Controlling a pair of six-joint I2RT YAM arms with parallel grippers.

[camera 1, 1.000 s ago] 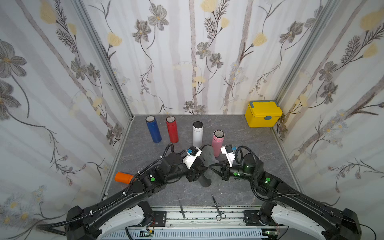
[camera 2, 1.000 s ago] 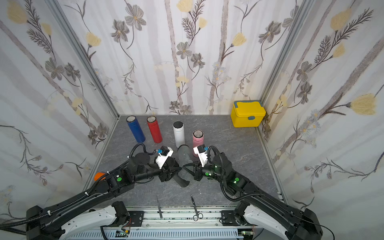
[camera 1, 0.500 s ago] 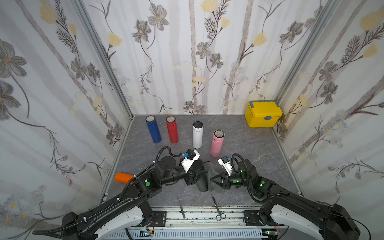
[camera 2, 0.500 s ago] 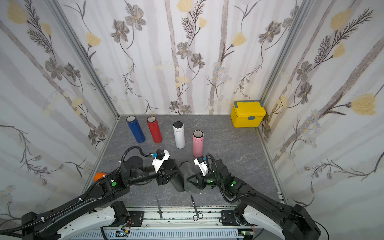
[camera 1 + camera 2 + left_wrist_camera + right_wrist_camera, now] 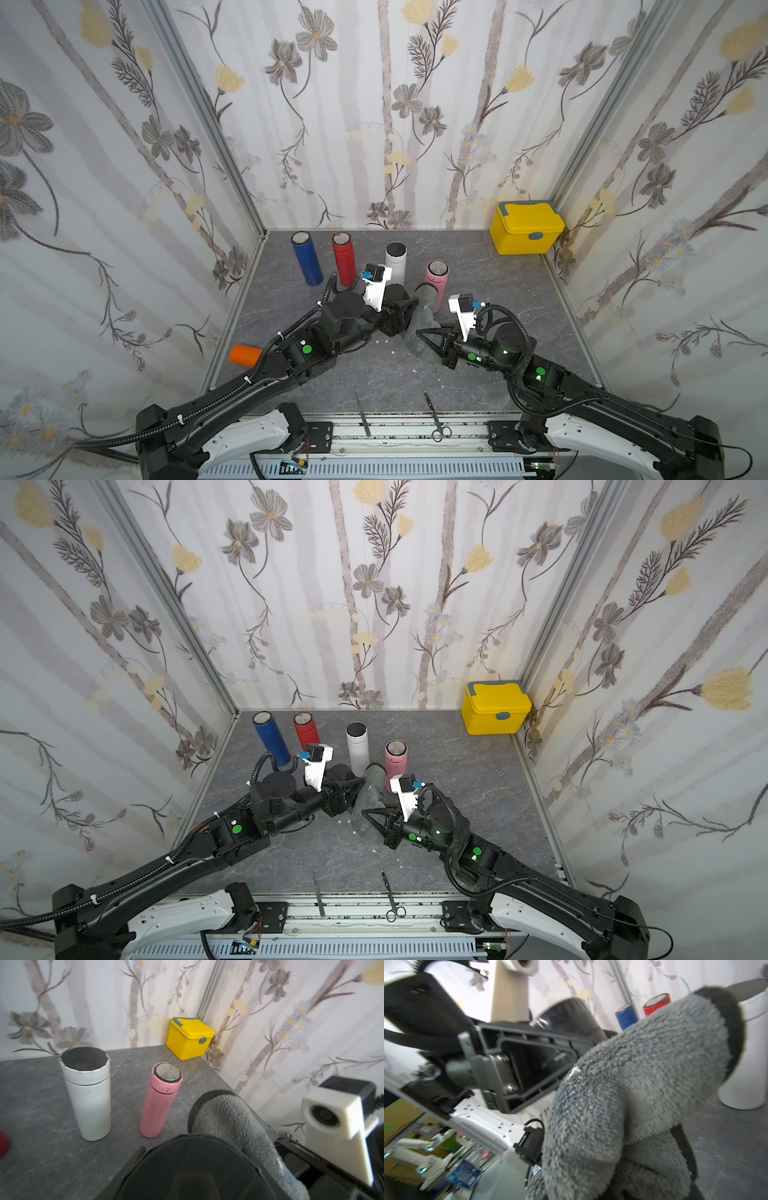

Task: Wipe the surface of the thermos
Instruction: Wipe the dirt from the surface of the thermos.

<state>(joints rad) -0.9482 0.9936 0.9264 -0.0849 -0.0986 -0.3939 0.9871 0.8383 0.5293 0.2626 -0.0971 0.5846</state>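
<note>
- Right at the near edge, scissors point(image 5: 434, 419) and a slim metal piece point(image 5: 362, 413) lie side by side but apart, just off the rail.
- Over to the left, an orange cylinder point(image 5: 245, 354) lies on its side by the left wall, partly tucked behind the left arm.
- A few small white scraps point(image 5: 392, 352) dot the grey tabletop point(image 5: 498, 299) between the two arms.
- And here's the action, dead centre: both arms meet over the black thermos point(image 5: 736, 1026), which is held tilted, its dark end pointing up.
- The left tool point(image 5: 405, 313) comes in from the left and is clamped on that black thermos.
- A fluffy grey cloth point(image 5: 424, 316) is draped over it, covering only part of the body.
- The right tool point(image 5: 420, 333) reaches in from the right at the near end, jaws closed and pinching the grey cloth.
- Just behind the cloth stands a pink thermos point(image 5: 436, 276), upright, metal top showing.
- To its left, a white thermos point(image 5: 395, 262) stands a little farther back.
- Farther left, a red thermos point(image 5: 344, 257) and a blue thermos point(image 5: 307, 259) stand close together, both upright.
- Deep in the far right corner sits a yellow box point(image 5: 525, 228), lid down, well apart from everything else.
</note>
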